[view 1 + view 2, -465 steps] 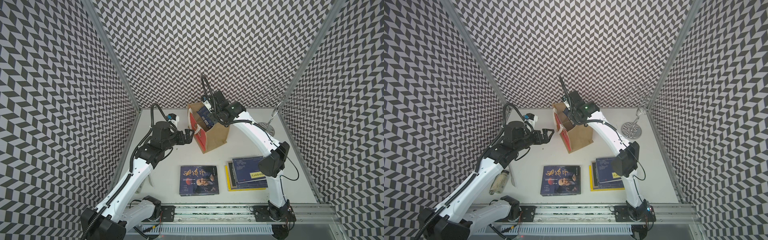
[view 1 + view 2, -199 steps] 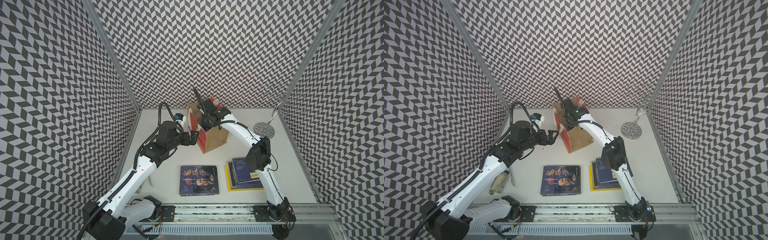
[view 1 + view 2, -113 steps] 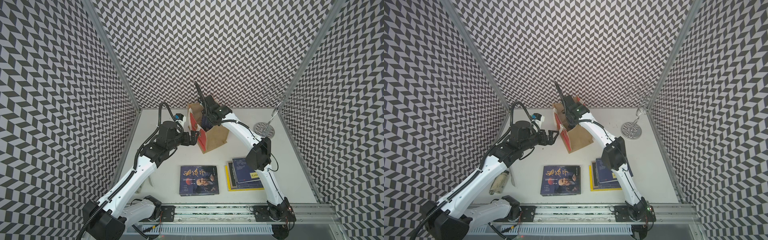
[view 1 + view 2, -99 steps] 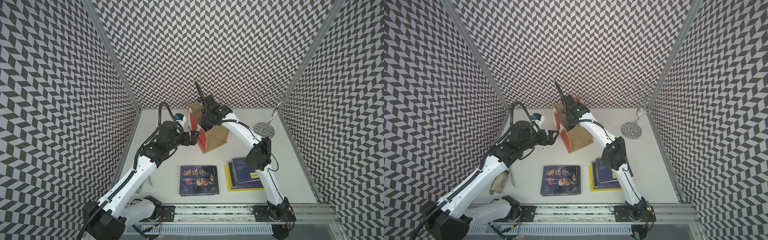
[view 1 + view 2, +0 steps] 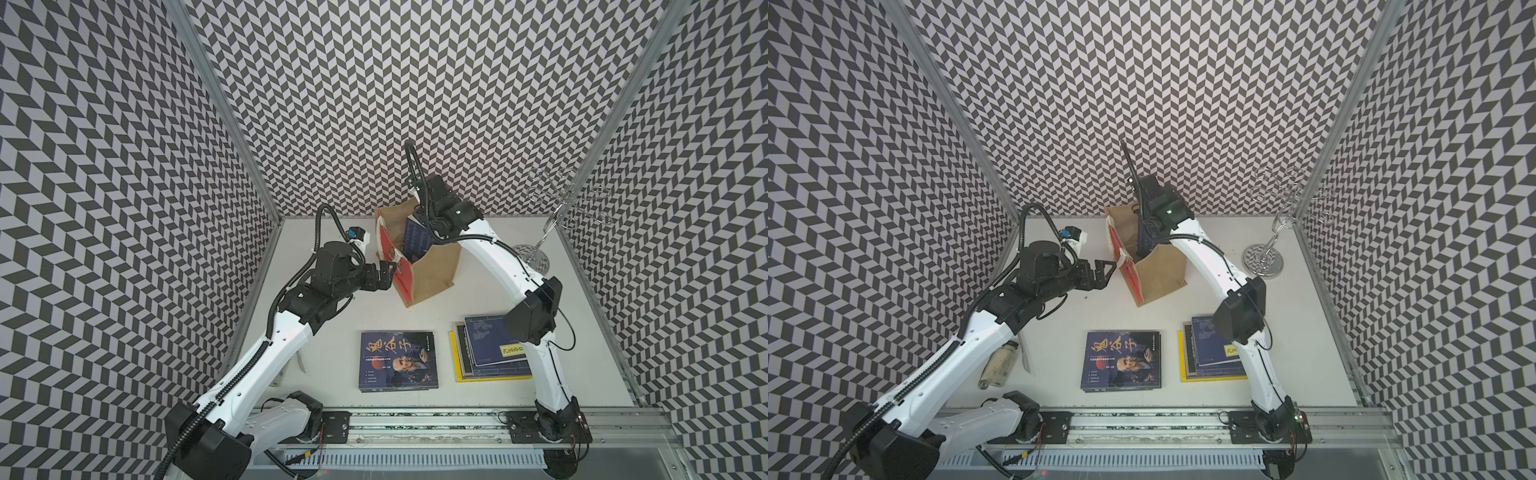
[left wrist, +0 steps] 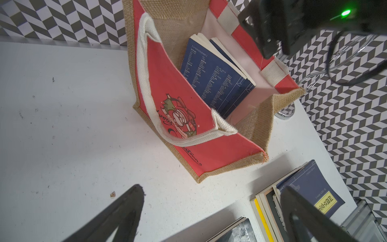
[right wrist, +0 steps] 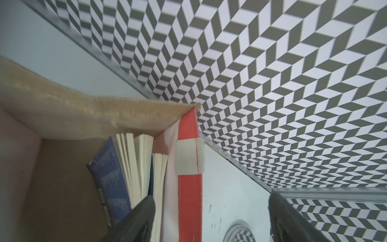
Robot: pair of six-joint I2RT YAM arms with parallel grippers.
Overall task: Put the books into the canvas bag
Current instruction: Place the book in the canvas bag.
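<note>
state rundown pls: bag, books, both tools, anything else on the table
canvas bag: upright, mouth open
navy books in the bag: standing on edge, leaning on one wall
portrait-cover book: flat on the table
book stack: flat, navy one on top, yellow at the bottom
left tool: open, empty, beside the bag's rim
right tool: open, straddling the bag's red wall, gripping nothing
wire stand: upright
jar: lying on its side

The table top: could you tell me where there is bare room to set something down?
Free: the table between the left gripper and the dark portrait book; also between the canvas bag and the book stack. Crowded: the front, with books side by side, and around the wire stand.
</note>
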